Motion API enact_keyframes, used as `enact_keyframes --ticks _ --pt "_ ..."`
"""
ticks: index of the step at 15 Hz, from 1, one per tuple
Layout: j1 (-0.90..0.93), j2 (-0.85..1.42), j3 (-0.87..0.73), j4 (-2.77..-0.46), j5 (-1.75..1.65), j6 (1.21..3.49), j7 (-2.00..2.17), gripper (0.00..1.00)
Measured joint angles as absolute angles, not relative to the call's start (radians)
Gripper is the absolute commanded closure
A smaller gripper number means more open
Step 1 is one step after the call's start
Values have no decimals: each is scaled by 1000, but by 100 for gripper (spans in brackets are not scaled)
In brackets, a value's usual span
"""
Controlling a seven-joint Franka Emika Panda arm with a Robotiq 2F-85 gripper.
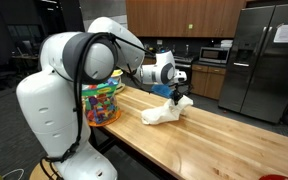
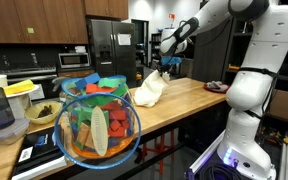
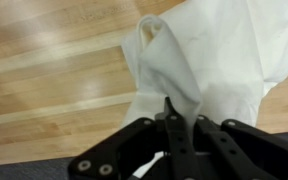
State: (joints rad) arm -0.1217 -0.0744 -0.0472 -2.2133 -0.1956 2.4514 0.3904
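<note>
A crumpled white cloth (image 1: pixel 166 112) lies on the wooden countertop (image 1: pixel 224 135); it also shows in an exterior view as the cloth (image 2: pixel 149 91). My gripper (image 1: pixel 175 90) is right above its top edge, pointing down, and one corner of the cloth rises up to it. In the wrist view the black gripper (image 3: pixel 171 108) is shut, with a fold of the cloth (image 3: pixel 224 50) pinched between its fingertips. The rest of the cloth spreads over the wood beyond the fingers.
A clear bowl of colourful toys (image 1: pixel 101 103) stands on the counter near my base, large in front as the bowl (image 2: pixel 99 125). A small dark object (image 2: pixel 216 87) lies on the counter. A steel refrigerator (image 1: pixel 265 60) and cabinets stand behind.
</note>
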Motion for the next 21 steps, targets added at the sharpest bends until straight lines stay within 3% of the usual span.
enact_keyframes --ticks 10,21 --pt "-18 -33 29 -2233 -222 2451 409 99" --pt "-126 -16 -108 -2239 -182 2451 409 99"
